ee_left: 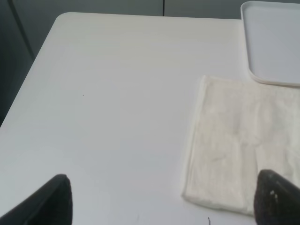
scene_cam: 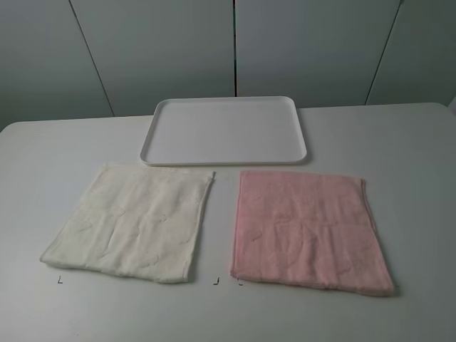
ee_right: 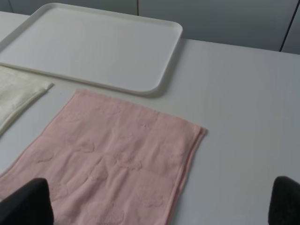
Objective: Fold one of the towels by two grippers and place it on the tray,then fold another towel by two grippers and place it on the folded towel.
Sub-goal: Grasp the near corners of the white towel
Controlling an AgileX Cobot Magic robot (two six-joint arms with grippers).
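Found cream towel (scene_cam: pixel 132 224) and pink towel (scene_cam: pixel 308 231) flat, side by side, just beside tray (scene_cam: pixel 224 132). Noted left gripper (ee_left: pixel 164 204) and right gripper (ee_right: pixel 154 206) spread wide, empty.

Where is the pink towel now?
In the exterior high view the pink towel lies flat at right, nearer the camera than the white tray, with the cream towel to its left.

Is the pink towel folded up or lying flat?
Lying flat. The pink towel is spread as one open sheet on the table, all four edges showing, beside the cream towel.
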